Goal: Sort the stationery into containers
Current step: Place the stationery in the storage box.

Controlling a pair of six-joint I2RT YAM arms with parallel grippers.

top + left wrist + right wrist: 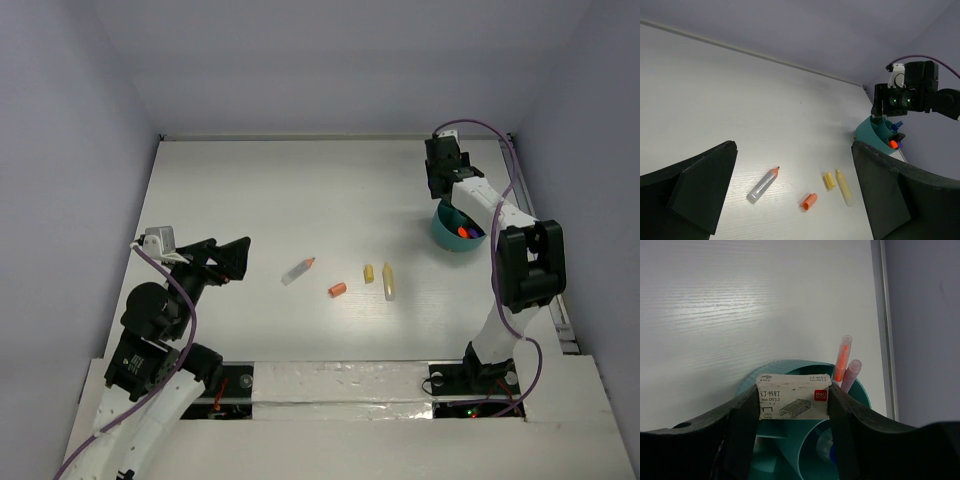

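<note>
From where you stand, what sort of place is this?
Likely a robot test bench: two black-and-white robot arms bolted to a white table, plain grey walls boxing it in, a round teal plastic organiser and scattered markers.

a robot lab test cell: a white table (pixel 300 190) boxed in by plain pale walls (pixel 330 60), a left arm (pixel 160 340) and right arm (pixel 520 270) bolted at its near edge, a purple cable (pixel 480 123) trailing.

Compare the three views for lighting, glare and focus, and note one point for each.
Top view: even soft light, faint shadows by the yellow marker. Left wrist view: its own fingers loom dark and soft-edged, while the orange stub is sharp. Right wrist view: a glare band streaks the table, yet the staple box print reads clearly.
</note>
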